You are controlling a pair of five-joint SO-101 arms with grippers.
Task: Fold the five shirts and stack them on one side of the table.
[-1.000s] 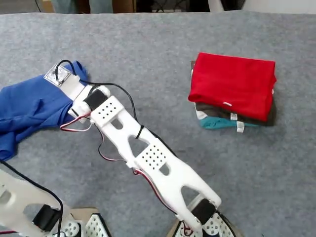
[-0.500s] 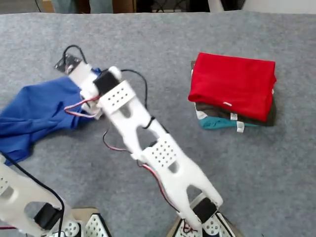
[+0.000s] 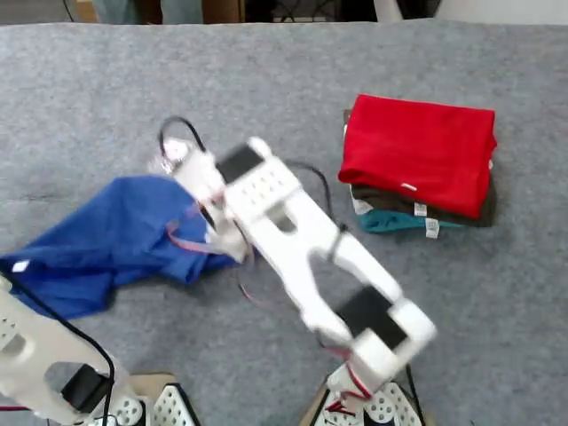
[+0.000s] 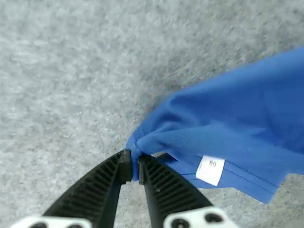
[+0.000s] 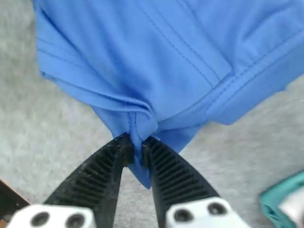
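**One blue shirt left to fold**

You have a neat pile of folded shirts on the right side of the worktop (image 3: 266, 71). The red shirt (image 3: 417, 155) is on top. A dark shirt (image 3: 484, 204) lies under it, and a teal shirt (image 3: 390, 222) peeks out at the bottom. You cannot count every shirt in the pile from here.

The blue shirt (image 3: 115, 244) is not folded yet. It lies crumpled on the left half of the worktop, well apart from the pile. So the job looks nearly done. This looks like the last shirt. It must be laid flat, folded and put on the pile.

Both arms hold the blue shirt. The left jaws are pinched tight on a bunched corner, just beside the little white tag (image 4: 210, 170). The right jaws are pinched tight on a bunched bit of cloth at the end nearer the pile.

A second ago the right arm (image 3: 302, 257) reached far over to the left, and the shirt was scrunched up by the left edge. Now that arm has swung back toward the middle and has pulled its end of the shirt along. The shirt is stretched out longer between the two jaws, and you can see more of it. The pile has not moved at all.
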